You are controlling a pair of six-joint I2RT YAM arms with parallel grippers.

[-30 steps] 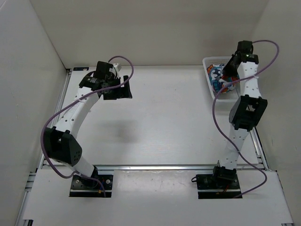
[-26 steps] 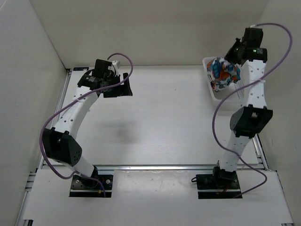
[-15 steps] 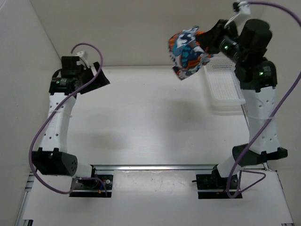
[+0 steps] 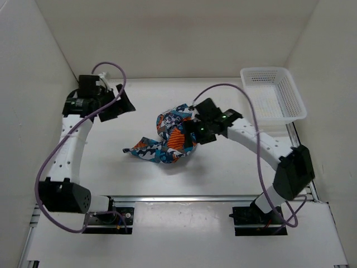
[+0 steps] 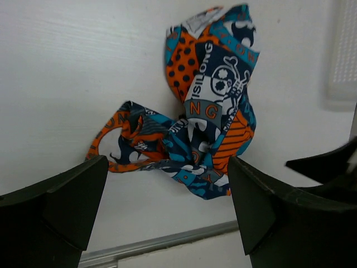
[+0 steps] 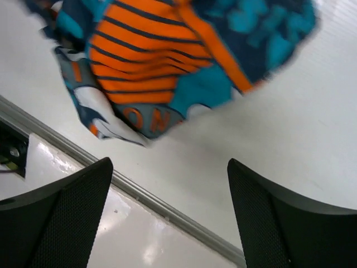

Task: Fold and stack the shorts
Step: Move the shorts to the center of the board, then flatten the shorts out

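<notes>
The shorts (image 4: pixel 170 139) are a crumpled bunch of orange, teal and navy print in the middle of the table, with one flap trailing left. Their right side stands raised beside my right gripper (image 4: pixel 198 132). In the right wrist view that gripper (image 6: pixel 170 163) is open with nothing between its fingers, and the blurred shorts (image 6: pixel 150 61) are just beyond the fingertips. My left gripper (image 4: pixel 120 106) hovers open at the back left, apart from the cloth. In its wrist view the shorts (image 5: pixel 209 123) lie past the open left gripper (image 5: pixel 166 162).
A white mesh basket (image 4: pixel 279 117) stands at the back right, also seen as the basket (image 5: pixel 343 56) at the left wrist view's right edge. A metal rail (image 4: pixel 184 198) runs along the table's near edge. White walls close in three sides.
My right arm lifted the shorts out of the basket, swung them left and down to mid-table, and its jaws have opened off them. The left arm has drawn back to the left.
</notes>
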